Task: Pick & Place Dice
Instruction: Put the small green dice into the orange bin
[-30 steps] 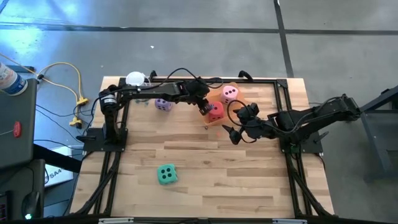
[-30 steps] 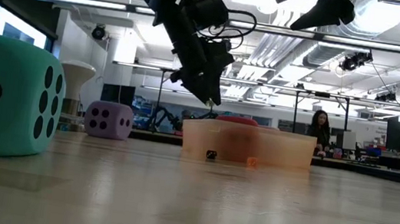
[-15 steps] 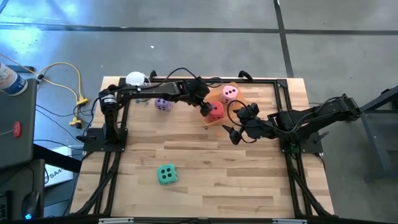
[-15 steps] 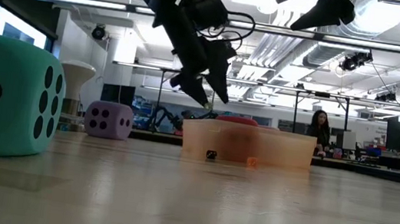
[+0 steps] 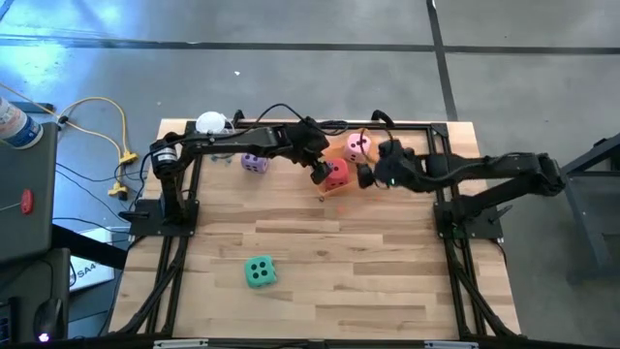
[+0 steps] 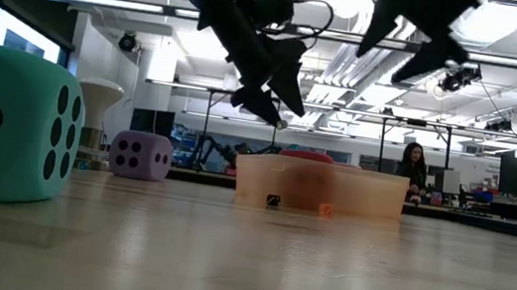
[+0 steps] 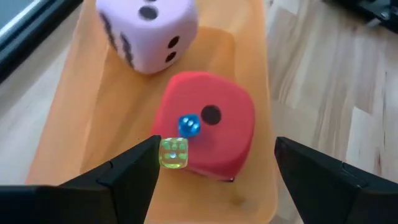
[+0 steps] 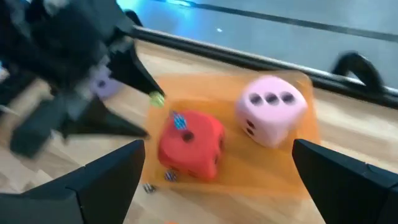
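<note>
A translucent orange tray holds a red die and a pink die. My left gripper hangs open just above the red die. A small blue die shows over the red die's top. A small yellow-green die is beside one fingertip. My right gripper is open, raised at the tray's right side and pointing at it. The purple die rests on the table left of the tray. The green die rests on the table near the front. My left gripper has the small yellow-green die right at the tip of one finger. I cannot tell whether the die touches that finger. Nothing lies between the two fingers.
A white round-topped cup stands at the far left corner. Two tiny dice lie on the wood by the tray's near wall. Bare wood stretches across the table's near half around the green die.
My left gripper has opened above the red die and tipped up a little. My right gripper has swung toward the table's far edge, up to the tray's right side, rolling as it went and staying open.
</note>
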`<state>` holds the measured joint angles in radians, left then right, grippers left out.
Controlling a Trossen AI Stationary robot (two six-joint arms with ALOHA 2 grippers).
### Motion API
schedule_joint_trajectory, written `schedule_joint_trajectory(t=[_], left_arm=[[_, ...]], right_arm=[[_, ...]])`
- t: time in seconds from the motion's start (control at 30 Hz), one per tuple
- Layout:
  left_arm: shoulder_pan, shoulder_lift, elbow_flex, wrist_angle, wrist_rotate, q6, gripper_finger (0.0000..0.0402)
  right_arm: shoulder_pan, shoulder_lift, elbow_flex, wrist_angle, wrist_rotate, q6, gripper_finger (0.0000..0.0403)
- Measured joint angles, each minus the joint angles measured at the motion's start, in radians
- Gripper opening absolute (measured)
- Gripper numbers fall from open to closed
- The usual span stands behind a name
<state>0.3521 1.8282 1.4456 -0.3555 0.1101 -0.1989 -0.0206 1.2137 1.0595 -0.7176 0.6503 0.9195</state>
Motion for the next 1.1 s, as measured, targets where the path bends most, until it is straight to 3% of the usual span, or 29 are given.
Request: schedule_joint_trajectory(t=[0.07, 0.2, 0.27, 0.6, 0.73, 0.9, 1.1], left_arm=[[-0.003, 0.000, 0.000, 0.018, 0.000, 0.061, 0.0305], [-0.007, 0.000, 0.000, 0.044, 0.000, 0.160, 0.0305], [-0.008, 0.000, 0.000, 0.073, 0.000, 0.198, 0.0305], [0.001, 0.000, 0.000, 0.189, 0.068, 0.302, 0.0305], [0.021, 0.001, -0.001, 0.191, 0.085, 0.307, 0.0305], [0.048, 0.001, -0.001, 0.207, 0.220, 0.318, 0.0305], [0.053, 0.001, -0.001, 0.239, 0.235, 0.313, 0.0305]], right_arm=[[-0.063, 0.003, 0.000, 0.091, -0.083, -0.085, 0.0400], [-0.177, 0.012, 0.001, 0.272, -0.355, -0.215, 0.0400], [-0.212, 0.036, 0.003, 0.313, -0.410, -0.236, 0.0400], [-0.286, 0.184, 0.001, 0.329, -0.500, -0.262, 0.0400], [-0.308, 0.185, 0.001, 0.352, -0.505, -0.270, 0.0400], [-0.343, 0.185, 0.002, 0.323, -0.519, -0.270, 0.0400], [-0.379, 0.185, 0.002, 0.333, -0.516, -0.270, 0.0400]])
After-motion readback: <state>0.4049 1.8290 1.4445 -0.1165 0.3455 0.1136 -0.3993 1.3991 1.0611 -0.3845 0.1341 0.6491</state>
